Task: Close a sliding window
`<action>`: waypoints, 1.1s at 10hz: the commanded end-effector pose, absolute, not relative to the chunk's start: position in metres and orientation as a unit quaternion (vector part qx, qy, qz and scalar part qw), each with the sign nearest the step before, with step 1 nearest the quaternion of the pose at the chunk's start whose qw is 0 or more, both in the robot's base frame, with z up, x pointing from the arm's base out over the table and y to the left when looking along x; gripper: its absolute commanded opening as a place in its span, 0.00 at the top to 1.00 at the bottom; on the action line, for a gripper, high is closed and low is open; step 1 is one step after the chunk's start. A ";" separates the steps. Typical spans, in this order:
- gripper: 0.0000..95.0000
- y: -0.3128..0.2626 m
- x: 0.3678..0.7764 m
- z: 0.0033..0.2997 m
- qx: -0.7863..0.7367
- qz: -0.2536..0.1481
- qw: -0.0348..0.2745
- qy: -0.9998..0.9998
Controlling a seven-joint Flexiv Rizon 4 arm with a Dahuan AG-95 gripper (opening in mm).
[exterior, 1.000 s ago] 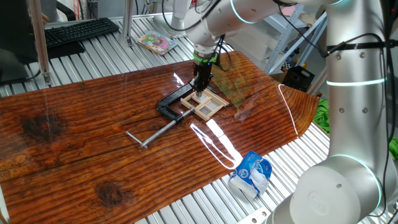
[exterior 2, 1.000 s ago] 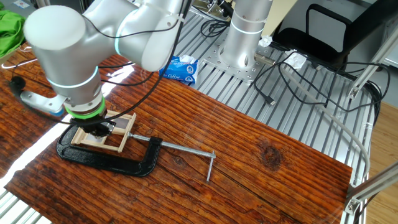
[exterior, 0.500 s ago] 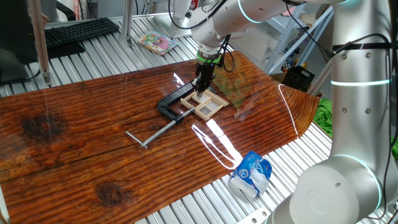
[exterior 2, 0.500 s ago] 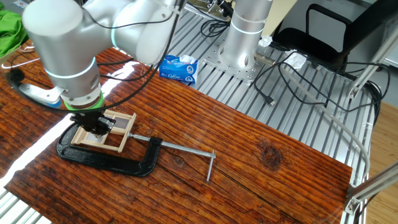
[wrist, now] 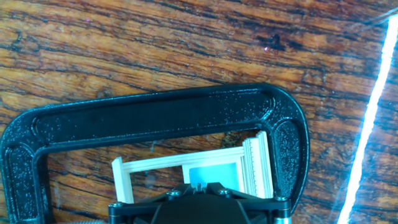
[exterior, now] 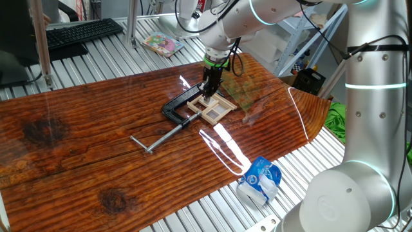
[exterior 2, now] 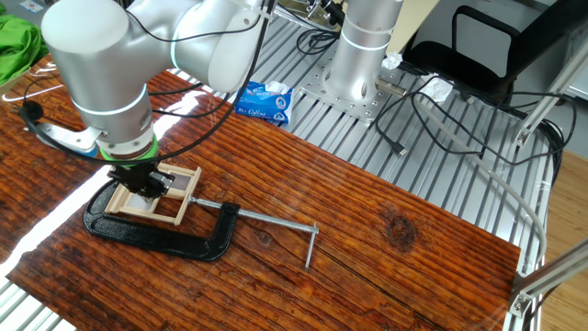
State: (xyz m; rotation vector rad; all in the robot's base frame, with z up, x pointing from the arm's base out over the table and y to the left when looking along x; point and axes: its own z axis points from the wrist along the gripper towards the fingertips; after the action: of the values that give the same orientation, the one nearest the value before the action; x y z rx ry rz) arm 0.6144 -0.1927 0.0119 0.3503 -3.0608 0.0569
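Note:
The sliding window is a small tan wooden frame lying flat on the dark wooden board. It is held in a black C-clamp. It also shows in the other fixed view and in the hand view, where a pale blue pane shows inside the frame. My gripper points straight down onto the window's far part. In the hand view the gripper has its fingers together, tips at the pane. What the tips touch is hidden.
The clamp has a long grey screw rod pointing away from the window. A blue and white packet lies off the board. A keyboard and a colourful packet lie at the back.
My gripper has barely moved, staying down on the window. The frame and the clamp have stayed put.

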 end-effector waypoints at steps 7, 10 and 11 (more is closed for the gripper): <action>1.00 -0.191 0.613 0.010 0.110 0.018 0.031 -0.993; 1.00 -0.191 0.613 0.010 0.109 0.018 0.032 -0.993; 1.00 -0.190 0.613 0.010 0.109 0.018 0.033 -0.993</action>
State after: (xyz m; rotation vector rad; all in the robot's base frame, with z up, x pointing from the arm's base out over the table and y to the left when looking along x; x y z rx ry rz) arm 0.6127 -0.1900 0.0118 0.3331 -3.0565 0.0568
